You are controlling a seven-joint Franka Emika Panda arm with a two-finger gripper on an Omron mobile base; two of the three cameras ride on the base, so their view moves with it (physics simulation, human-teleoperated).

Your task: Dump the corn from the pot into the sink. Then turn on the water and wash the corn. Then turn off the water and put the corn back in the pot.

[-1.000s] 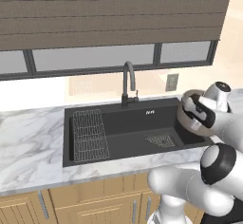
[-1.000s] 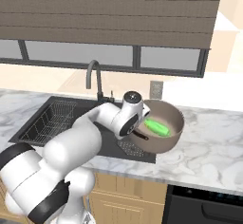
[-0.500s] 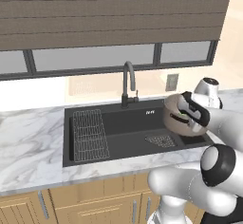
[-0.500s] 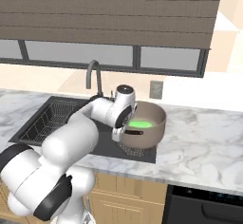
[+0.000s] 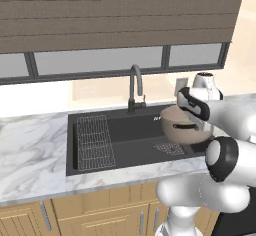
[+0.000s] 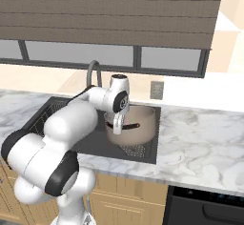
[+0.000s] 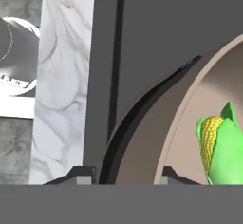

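Observation:
The taupe pot (image 5: 181,128) hangs nearly upright over the right end of the black sink (image 5: 125,130), above the drain grate (image 5: 170,148). My gripper (image 5: 193,111) is shut on its near rim and dark handle. In the right base view the gripper (image 6: 118,124) clamps the side of the pot (image 6: 140,124) that faces the camera. The hand view has both fingertips (image 7: 81,173) straddling the dark handle and pot wall (image 7: 175,137), with the gripper (image 7: 124,175) closed on them. The corn (image 7: 220,144), green husk with yellow kernels, lies inside the pot.
A dark curved faucet (image 5: 135,87) stands behind the sink's middle. The wire rack (image 5: 93,142) fills the basin's left part. Marble counter (image 6: 200,138) stretches to the right, with a wall outlet (image 6: 155,89) behind it. Window and blinds are above.
The arm carried the pot leftward from above the counter to over the sink's right end. The pot went from tilted toward the right camera to nearly upright.

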